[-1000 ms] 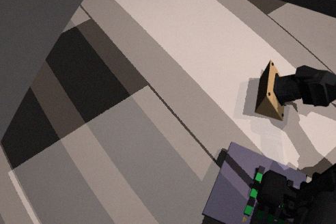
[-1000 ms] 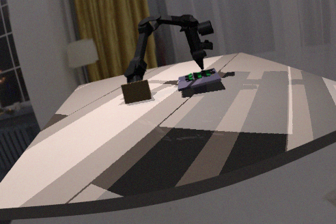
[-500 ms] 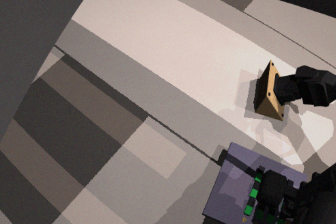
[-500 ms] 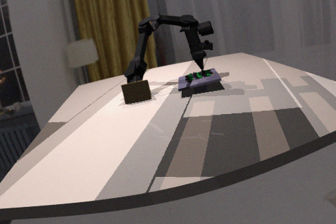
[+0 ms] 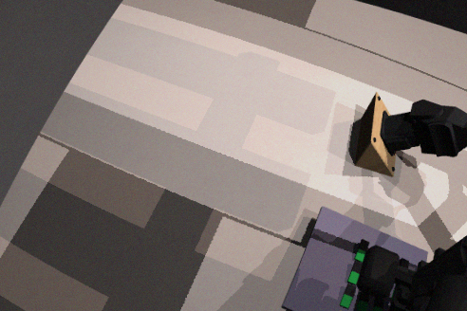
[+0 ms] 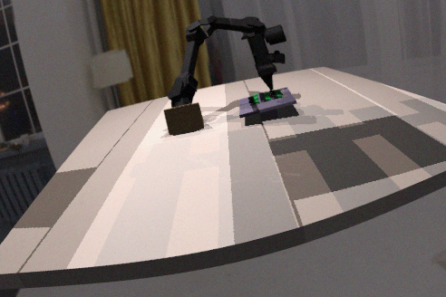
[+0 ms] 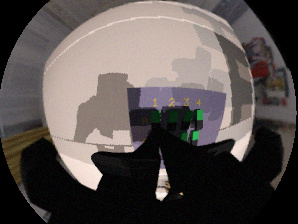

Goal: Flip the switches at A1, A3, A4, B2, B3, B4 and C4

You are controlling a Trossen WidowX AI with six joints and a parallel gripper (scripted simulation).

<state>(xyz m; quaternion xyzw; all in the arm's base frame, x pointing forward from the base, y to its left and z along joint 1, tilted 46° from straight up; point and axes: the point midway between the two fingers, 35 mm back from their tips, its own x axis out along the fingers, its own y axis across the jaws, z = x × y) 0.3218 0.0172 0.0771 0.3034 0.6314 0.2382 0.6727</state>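
Observation:
The purple switch panel (image 5: 308,264) (image 6: 247,110) (image 7: 214,127) carries green-and-black rocker switches, with numbers 1 to 4 printed along its far edge in the wrist view. My gripper (image 6: 271,89) (image 7: 157,129) is shut and empty, its tips low at the panel, right at the near side of switch A1 (image 7: 155,117). Whether they touch it I cannot tell. Switch A2 (image 7: 172,117) and switch A3 (image 7: 187,115) are in shadow. Switch A4 (image 7: 200,116) shows green at its far end. Switch B4 (image 7: 195,136) and part of switch B3 (image 7: 184,136) show; my fingers hide B1, B2 and most of row C.
A tan-faced block (image 5: 378,136) (image 6: 184,119) is the arm's base, beside the panel. The arm covers much of the panel in the top view. The patterned table (image 5: 157,159) (image 6: 195,215) carries both, with patches of shadow.

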